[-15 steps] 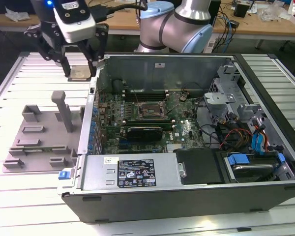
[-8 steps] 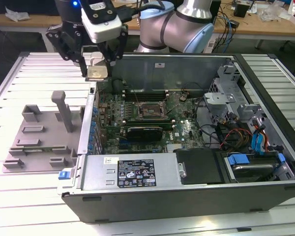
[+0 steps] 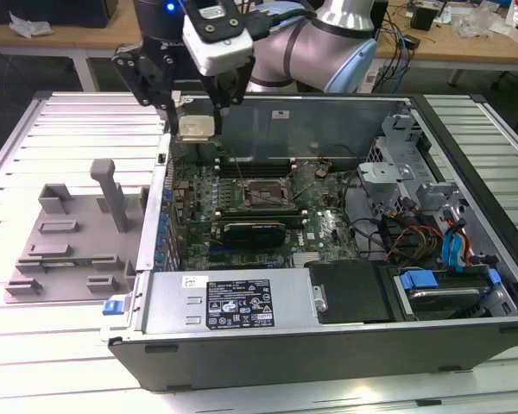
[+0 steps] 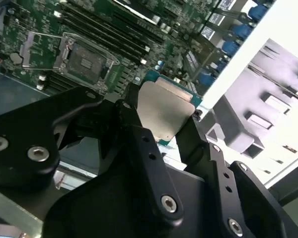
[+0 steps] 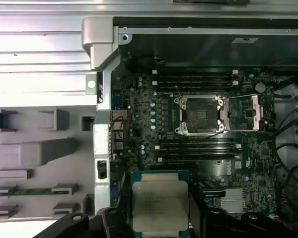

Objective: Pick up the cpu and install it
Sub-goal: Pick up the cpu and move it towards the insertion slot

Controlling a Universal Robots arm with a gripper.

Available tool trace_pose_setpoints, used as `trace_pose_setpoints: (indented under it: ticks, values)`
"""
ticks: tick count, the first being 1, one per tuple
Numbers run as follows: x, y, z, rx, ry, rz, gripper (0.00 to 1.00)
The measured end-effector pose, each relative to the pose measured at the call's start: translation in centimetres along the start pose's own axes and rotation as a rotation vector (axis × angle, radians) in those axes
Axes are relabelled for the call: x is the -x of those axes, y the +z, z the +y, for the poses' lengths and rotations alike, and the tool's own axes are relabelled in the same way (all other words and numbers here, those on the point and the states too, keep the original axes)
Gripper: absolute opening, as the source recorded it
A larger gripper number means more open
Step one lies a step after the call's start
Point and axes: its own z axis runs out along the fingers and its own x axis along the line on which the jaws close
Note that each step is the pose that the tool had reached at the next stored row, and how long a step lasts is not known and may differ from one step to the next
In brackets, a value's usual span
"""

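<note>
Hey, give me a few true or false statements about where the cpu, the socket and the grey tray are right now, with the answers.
1. The gripper is shut on the cpu. True.
2. The cpu already sits in the socket. False: the socket is empty, and the cpu is held between the fingers, up off the motherboard.
3. The grey tray lies to the exterior view's right of the computer case. False: it lies to the exterior view's left of the case.
4. The computer case is open, with its motherboard showing. True.
</note>
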Motion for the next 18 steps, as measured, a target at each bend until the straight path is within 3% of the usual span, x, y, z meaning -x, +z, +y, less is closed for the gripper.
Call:
trace_pose_setpoints:
  ticks: [4,7,8,11,14,18]
  values:
    - [2.02,0.08,0.05,0.0005,0.0,0.0,0.55]
    - [4.68,0.22,0.12,0.0008,0.0,0.0001,0.55]
    - [5.27,0.3,0.13,0.0008,0.0,0.0004,0.55]
    - [5.41,0.49,0.13,0.0008,0.0,0.0003,0.55]
    - [6.69,1.78,0.1,0.0015,0.0,0.0024,0.55]
    - [7.47,2.39,0.12,0.0015,0.0,0.0034,0.55]
